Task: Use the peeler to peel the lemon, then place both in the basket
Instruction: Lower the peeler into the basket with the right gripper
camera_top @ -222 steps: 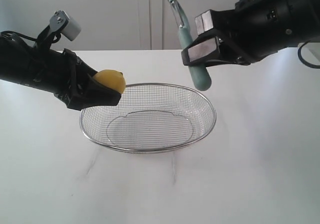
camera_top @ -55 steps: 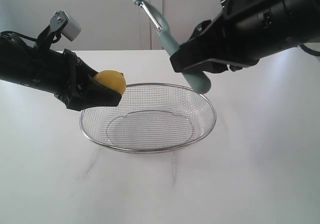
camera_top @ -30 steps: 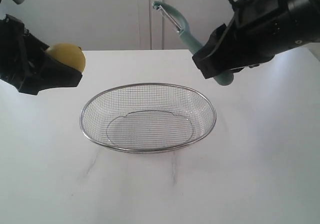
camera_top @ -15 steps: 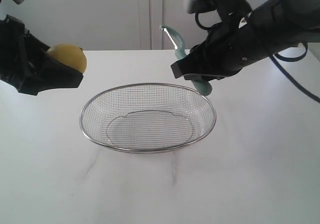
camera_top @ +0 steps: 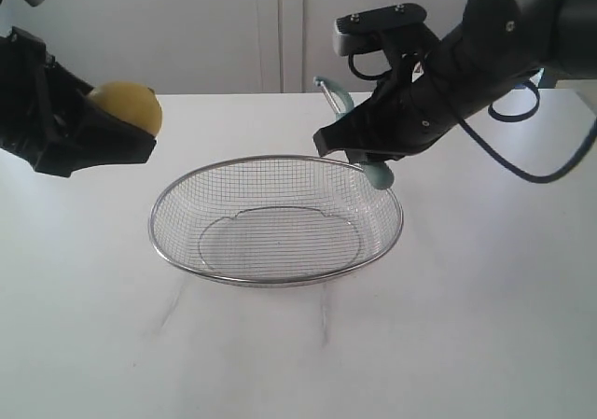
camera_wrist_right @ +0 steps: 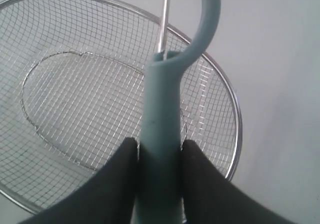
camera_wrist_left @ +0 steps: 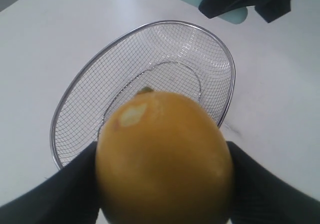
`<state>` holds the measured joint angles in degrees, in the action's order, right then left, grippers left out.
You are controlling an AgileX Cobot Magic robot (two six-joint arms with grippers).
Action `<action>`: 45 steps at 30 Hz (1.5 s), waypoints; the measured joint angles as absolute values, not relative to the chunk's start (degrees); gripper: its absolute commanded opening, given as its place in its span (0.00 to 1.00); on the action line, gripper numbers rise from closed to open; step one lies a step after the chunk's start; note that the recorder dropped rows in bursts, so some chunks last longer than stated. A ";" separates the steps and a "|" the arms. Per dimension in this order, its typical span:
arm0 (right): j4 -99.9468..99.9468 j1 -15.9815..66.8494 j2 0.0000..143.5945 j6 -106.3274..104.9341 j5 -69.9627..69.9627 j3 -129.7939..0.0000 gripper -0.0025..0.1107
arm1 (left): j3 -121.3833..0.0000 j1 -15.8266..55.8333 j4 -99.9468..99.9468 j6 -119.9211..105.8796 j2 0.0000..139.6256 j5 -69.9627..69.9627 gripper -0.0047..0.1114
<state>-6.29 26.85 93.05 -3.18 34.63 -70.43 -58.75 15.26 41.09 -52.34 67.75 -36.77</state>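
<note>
Within the last second, comes down with the right gripper (camera_wrist_right: 159, 156) from the upper middle of the exterior view to the far right rim of the basket (camera_top: 182, 237). Grips the peeler (camera_top: 377, 173) by its teal handle, jaws closed on both sides of it. Handle end now just over the rim, at the centre right of the frame, looped head turned away toward the back. Cannot tell whether touching the wire.

Keeps the lemon (camera_top: 128, 104) at the upper left of the frame, clamped in the left gripper (camera_wrist_left: 162, 194), well apart from the basket and no lower than a second ago. Shows, in the left wrist view, a small pale patch (camera_wrist_left: 132, 113) on the yellow skin.

Means, most likely, that the putting away begins, with the peeler first. Needs next an opening of the right jaws over the mesh, then the same travel for the lemon. Neither yet inside the basket.
</note>
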 measured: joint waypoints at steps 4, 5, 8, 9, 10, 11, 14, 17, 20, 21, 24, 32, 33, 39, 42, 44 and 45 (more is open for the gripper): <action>-5.89 26.85 96.29 -2.67 34.99 -73.78 0.02 | -58.75 15.26 41.32 -52.34 67.75 -36.77 0.04; -5.78 26.85 97.06 -2.67 34.99 -74.61 0.02 | -58.75 15.26 41.40 -52.34 67.75 -36.77 0.04; -5.68 26.85 99.10 -2.59 33.46 -76.15 0.02 | -58.75 15.26 41.55 -52.34 67.75 -36.77 0.04; -5.68 26.85 99.61 -2.59 32.87 -76.40 0.02 | -58.75 15.26 41.55 -52.34 67.75 -36.77 0.04; -5.68 26.85 100.23 -2.59 32.07 -76.53 0.02 | -58.75 15.26 41.55 -52.34 67.75 -36.77 0.04; -5.68 26.85 100.79 -2.59 31.31 -76.61 0.02 | -58.75 15.26 41.55 -52.34 67.75 -36.64 0.04; -5.68 26.85 102.31 -2.59 29.66 -76.66 0.02 | -58.75 15.26 41.13 -52.44 67.75 -36.29 0.04; -5.95 26.85 103.54 -2.59 28.38 -76.66 0.02 | -58.75 15.26 39.09 -52.54 67.66 -35.62 0.04; -7.25 26.85 104.66 -2.59 28.18 -76.66 0.02 | -58.75 15.26 37.38 -52.54 67.66 -35.26 0.04; -7.50 26.85 105.08 -2.59 28.16 -76.66 0.02 | -58.75 15.26 37.25 -52.54 67.66 -35.12 0.04; -7.83 26.85 106.86 -2.59 28.05 -76.86 0.02 | -58.75 15.26 36.99 -52.54 67.66 -34.99 0.04; -7.83 26.85 110.26 -2.59 33.58 -76.86 0.02 | -58.75 15.26 36.90 -52.54 67.66 -34.89 0.04; -7.83 26.85 110.26 -2.59 34.70 -76.86 0.02 | -58.75 15.26 36.90 -52.54 67.66 -34.78 0.04; -7.83 26.85 110.26 -3.66 36.22 -76.76 0.02 | -58.75 15.26 36.90 -52.54 67.66 -34.78 0.04; -7.83 26.85 110.51 -4.10 36.36 -76.75 0.02 | -58.75 15.26 36.90 -52.54 67.66 -34.67 0.04; -7.83 26.85 110.74 -4.22 36.36 -76.75 0.02 | -58.75 15.26 36.90 -52.54 67.66 -34.67 0.04; -7.83 26.85 110.74 -4.22 36.36 -76.75 0.02 | -58.75 15.26 36.90 -52.54 67.66 -34.67 0.04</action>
<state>-7.83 26.85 110.74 -4.22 36.36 -76.75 -58.75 15.26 36.90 -52.54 67.66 -34.67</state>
